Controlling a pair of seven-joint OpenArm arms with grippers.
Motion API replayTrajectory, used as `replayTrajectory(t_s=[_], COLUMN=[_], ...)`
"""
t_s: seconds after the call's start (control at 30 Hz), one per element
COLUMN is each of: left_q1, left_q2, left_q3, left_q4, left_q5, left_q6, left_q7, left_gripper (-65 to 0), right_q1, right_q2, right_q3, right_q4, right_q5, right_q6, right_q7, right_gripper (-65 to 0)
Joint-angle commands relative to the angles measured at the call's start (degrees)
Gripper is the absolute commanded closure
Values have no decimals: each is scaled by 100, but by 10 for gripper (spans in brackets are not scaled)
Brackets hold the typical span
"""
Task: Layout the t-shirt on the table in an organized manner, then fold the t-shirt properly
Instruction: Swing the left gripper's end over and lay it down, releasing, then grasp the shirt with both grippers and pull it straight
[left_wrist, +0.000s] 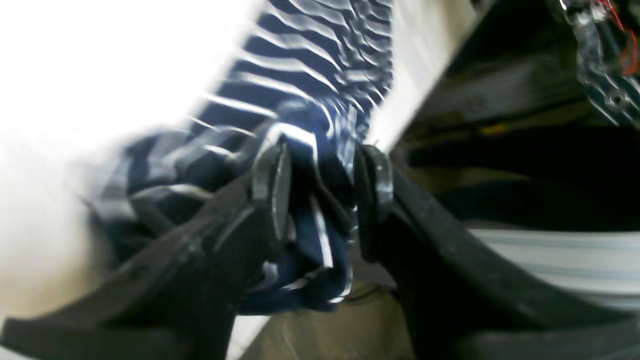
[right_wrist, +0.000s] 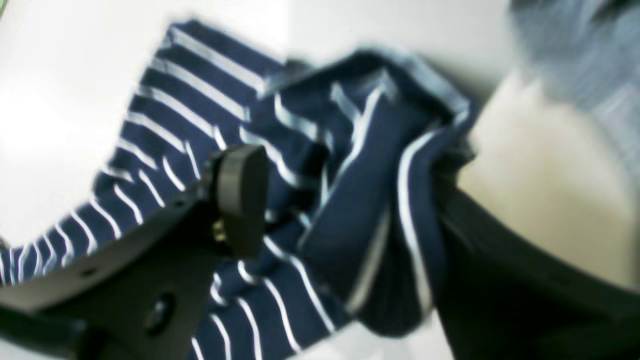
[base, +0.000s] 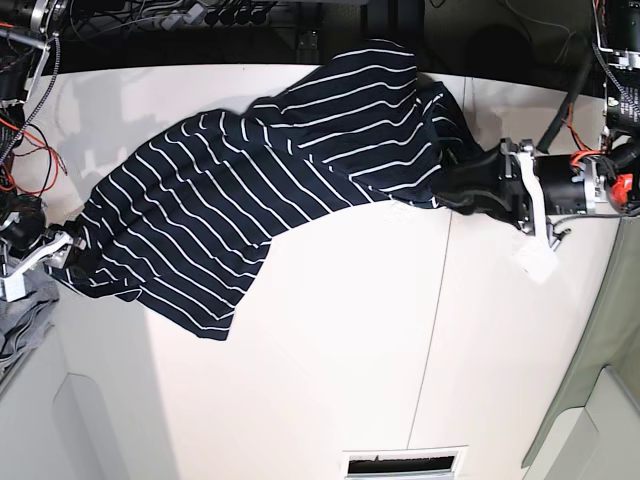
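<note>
T-shirt (base: 260, 190): stretched across table (base: 330, 370) between both grippers. Left gripper (left_wrist: 320, 195): part open over bunched fabric. Right gripper (right_wrist: 340, 210): jaws apart around a fold; grip uncertain. Keep your tension even while spreading.

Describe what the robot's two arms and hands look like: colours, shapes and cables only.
Both hands are matte black, with long curved fingers. The left hand has flat oval pads rimmed in shiny grey. The right hand shows a rounded black pad and small screw holes. In the base view, the left arm has a white bracket, a silver-black body, red parts and a black cable.
</note>
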Motion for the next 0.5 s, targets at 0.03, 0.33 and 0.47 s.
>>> replayTrajectory(t_s=[0.03, 0.33, 0.47], left_q1=[-74, -72, -52], left_q2=[-127, -138, -140], left_q3=[-420, -734, -632], left_q4=[256, -39, -426], left_q5=[-180, 1390, 1891], left_q6=[-49, -49, -49], left_q7=[-142, -1169, -1314], left_gripper=[-240, -240, -241], right_q1=[142, 660, 872], right_q2=[109, -699, -1154], right_q3=[146, -334, -1303], right_q4=[404, 409, -68], right_q5=[284, -341, -1340], right_q6=[42, -85, -765], right_q7=[155, 463, 960], right_gripper=[-351, -351, -351])
